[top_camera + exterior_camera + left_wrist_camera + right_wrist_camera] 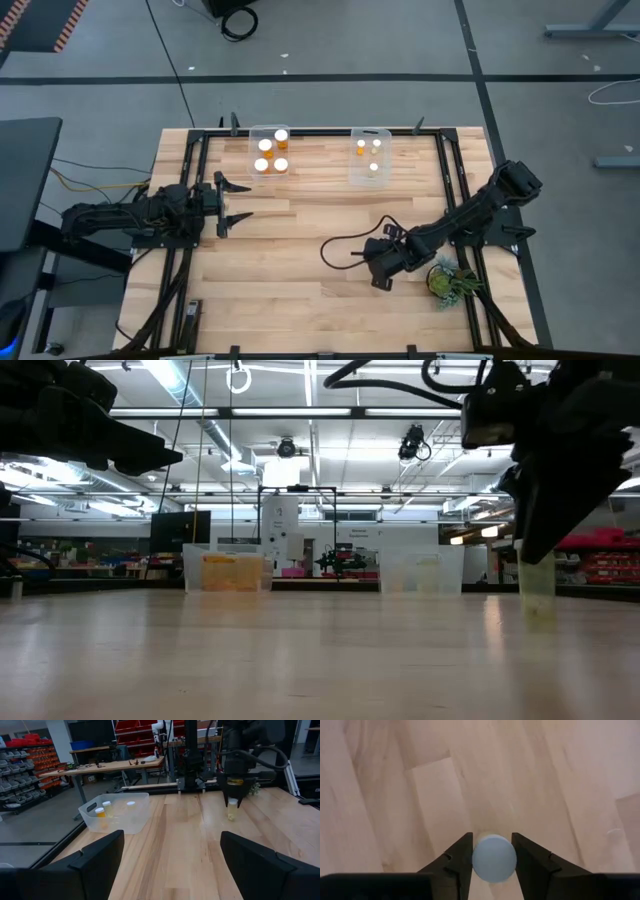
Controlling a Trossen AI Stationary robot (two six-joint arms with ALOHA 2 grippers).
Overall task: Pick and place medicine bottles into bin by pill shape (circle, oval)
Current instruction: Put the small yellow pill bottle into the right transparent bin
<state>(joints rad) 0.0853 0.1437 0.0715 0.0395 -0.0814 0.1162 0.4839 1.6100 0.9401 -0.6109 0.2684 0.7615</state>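
Bottles mostly sorted, we reckon: four in left bin (252,132), three in right bin (352,182), right pincer (493,851) grasping last bottle (493,859), left pincer (240,200) released.

I find no text, label, brand or number that I can read in any view. The bottles (272,154) in the tubs (270,150) are too small for me to tell whether they carry labels. From above, the cap (493,858) between the right gripper's fingers (457,861) is plain white. In the low view, white panels (282,520) in the room behind the table (300,660) may carry print, but I cannot make it out. The shelves (30,770) in the left wrist view show nothing I can read.
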